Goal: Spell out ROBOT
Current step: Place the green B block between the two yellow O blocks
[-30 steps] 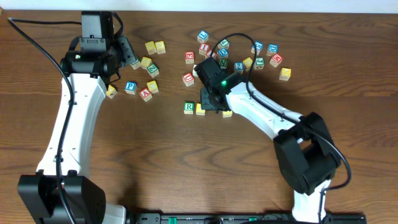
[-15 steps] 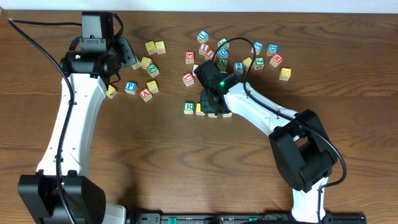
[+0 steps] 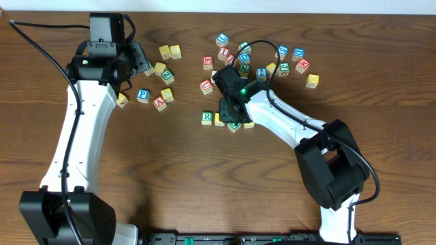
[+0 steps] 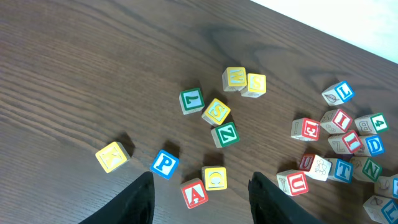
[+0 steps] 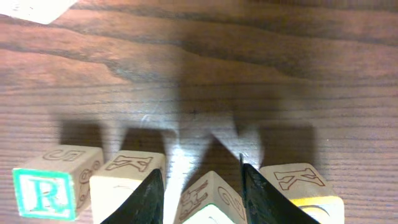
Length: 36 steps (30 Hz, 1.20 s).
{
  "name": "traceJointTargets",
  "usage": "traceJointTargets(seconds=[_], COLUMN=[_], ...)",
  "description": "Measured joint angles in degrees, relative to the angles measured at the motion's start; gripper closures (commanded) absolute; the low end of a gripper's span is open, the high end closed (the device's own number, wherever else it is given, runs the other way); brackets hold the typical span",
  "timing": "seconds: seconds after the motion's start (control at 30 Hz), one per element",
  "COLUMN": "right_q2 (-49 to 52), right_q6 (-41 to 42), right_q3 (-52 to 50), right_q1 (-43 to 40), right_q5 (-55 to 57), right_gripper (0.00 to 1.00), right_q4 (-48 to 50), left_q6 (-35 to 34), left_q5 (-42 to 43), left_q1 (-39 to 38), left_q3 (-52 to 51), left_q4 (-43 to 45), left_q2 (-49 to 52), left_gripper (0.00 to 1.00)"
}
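Note:
A short row lies at mid-table: the green-letter R cube [image 3: 207,117] [image 5: 46,190], a yellow-topped cube [image 3: 219,120] [image 5: 127,180], a green-topped cube [image 3: 234,126] [image 5: 214,199] and another yellow-topped cube [image 3: 248,124] [image 5: 305,190]. The green-topped cube is turned corner-on, out of line with the others. My right gripper [image 3: 234,117] [image 5: 202,196] straddles it, open, with a gap showing beside the left finger. A blue-letter T cube [image 4: 342,169] lies in the far cluster. My left gripper [image 3: 142,61] [image 4: 200,183] hangs open above the left group of cubes.
Loose cubes lie scattered behind the row [image 3: 259,61] and to the left; a red A [image 4: 194,194], a yellow cube [image 4: 215,178], a blue P [image 4: 165,164] and a green Z [image 4: 224,134] lie below the left gripper. Bare wood lies in front of the row.
The right jaws have opened a little and the green-topped cube now shows in the row just under them. The left arm has not moved.

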Motion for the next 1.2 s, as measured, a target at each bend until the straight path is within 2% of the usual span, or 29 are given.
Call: traceJointTargets(seconds=[0.2,0.37,0.5,0.67,0.7,0.77,1.2], right_q2=[0.0,-1.2,-1.6,-1.6,-1.6,-1.6,-1.6], right_q6=[-2.7,-4.6,-4.9,-7.2,-7.5,-8.1,-5.3], right_q3=[8.5,13.6,13.7,13.6,13.6,13.4,2.5], right_q1=[-0.2,-1.2,-2.4,-3.0,-3.0,-2.9,0.5], right_q5=[-0.1,-0.5,-0.6,-3.3,-3.8,-4.7,-4.4], right_gripper=[0.66,0.81,0.82,0.83,0.86,0.99,0.99], right_q4=[-7.4,-15.9,-20.3,-21.1,-21.5,-22.4,-16.4], left_q6=[0.0,0.0,0.0,0.0,0.0,0.0,0.0], left_q5=[0.0,0.0,0.0,0.0,0.0,0.0,0.0], left_q1=[0.0,0.0,0.0,0.0,0.0,0.0,0.0], left_q3=[0.0,0.0,0.0,0.0,0.0,0.0,0.0], left_q4=[0.0,0.0,0.0,0.0,0.0,0.0,0.0], left_q2=[0.0,0.0,0.0,0.0,0.0,0.0,0.0], left_gripper=[0.52,0.51,0.52,0.51,0.51,0.51,0.51])
